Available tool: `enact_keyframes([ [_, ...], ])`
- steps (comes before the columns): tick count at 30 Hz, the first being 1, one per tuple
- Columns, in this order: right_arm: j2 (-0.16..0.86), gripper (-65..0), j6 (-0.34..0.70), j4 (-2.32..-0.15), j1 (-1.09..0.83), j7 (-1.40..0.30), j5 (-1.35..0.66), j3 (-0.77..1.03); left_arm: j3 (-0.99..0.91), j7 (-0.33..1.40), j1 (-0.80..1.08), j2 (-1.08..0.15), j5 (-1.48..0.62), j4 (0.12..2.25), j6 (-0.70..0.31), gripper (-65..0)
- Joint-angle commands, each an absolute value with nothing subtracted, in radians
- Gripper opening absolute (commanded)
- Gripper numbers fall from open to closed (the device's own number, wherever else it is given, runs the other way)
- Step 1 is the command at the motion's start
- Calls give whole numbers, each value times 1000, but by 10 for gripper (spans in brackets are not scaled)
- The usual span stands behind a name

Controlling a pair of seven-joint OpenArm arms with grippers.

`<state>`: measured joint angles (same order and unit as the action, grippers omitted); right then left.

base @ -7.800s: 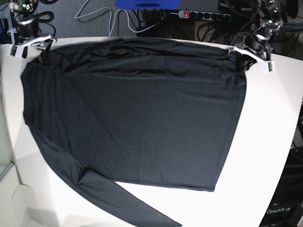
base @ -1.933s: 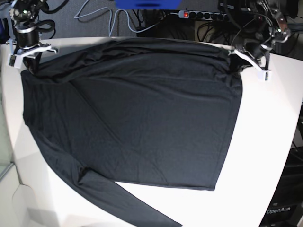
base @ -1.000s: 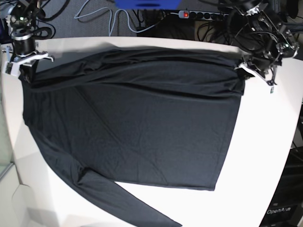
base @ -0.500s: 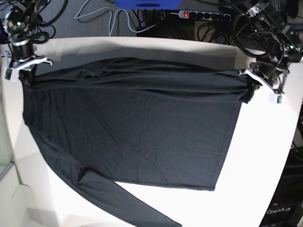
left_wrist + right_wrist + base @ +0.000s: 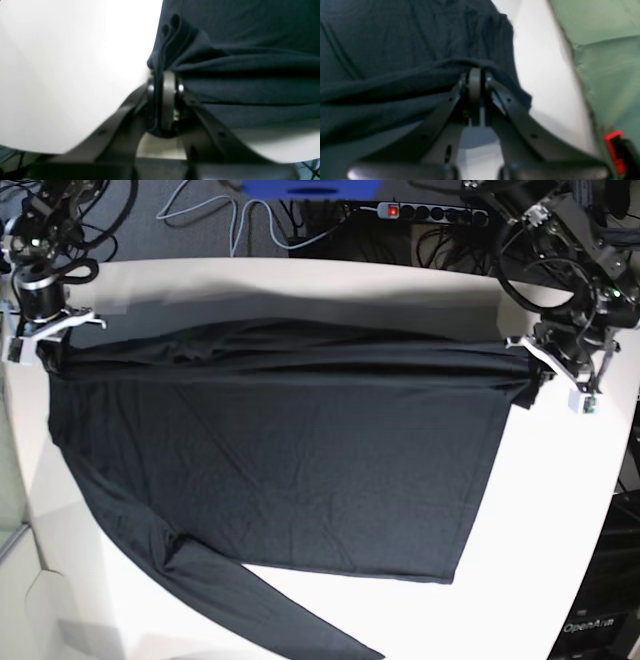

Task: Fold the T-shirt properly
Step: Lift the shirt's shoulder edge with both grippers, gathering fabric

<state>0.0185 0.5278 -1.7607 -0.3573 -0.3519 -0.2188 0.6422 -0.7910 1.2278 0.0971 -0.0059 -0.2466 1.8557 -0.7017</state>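
Observation:
The black long-sleeved T-shirt (image 5: 290,450) lies spread on the white table (image 5: 570,510), one sleeve trailing to the front left. Its far edge is lifted and folded over toward the front. My left gripper (image 5: 535,375) is shut on the shirt's far right corner; in the left wrist view the jaws (image 5: 166,82) pinch bunched black fabric (image 5: 225,62). My right gripper (image 5: 48,340) is shut on the far left corner; in the right wrist view the jaws (image 5: 475,77) clamp the fabric edge (image 5: 407,62).
Cables and a power strip (image 5: 420,212) lie on the floor behind the table. A blue object (image 5: 310,188) sits at the top edge. Bare table shows at the back (image 5: 300,285) and right. A green surface (image 5: 607,50) lies beyond the table's left edge.
Both grippers have lifted the shirt's far edge and carried it toward the front, folding it over the body. Bare table has opened up behind the shirt.

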Motion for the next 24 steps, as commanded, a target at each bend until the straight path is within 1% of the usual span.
enact_keyframes([
  [1, 38, -643, 527, -1779, -354, -318, -226, 650, -794, 1210, 84, -22, -252, 1873, -698, -628],
  [5, 59, -643, 527, -1774, -354, -318, -226, 650, -794, 1210, 82, -24, -252, 1871, -698, -628],
  [12, 56, -643, 527, -1774, -323, -320, -205, 647, -750, 1210, 38, -27, -252, 1847, -698, -628],
  [19, 70, -643, 527, -1741, -308, -320, -159, 605, -746, 1210, -28, -19, -133, 1776, -698, -628],
  [24, 67, -643, 527, -1704, -266, -320, -101, 605, -745, 1210, -51, -21, -119, 1759, -698, -628],
])
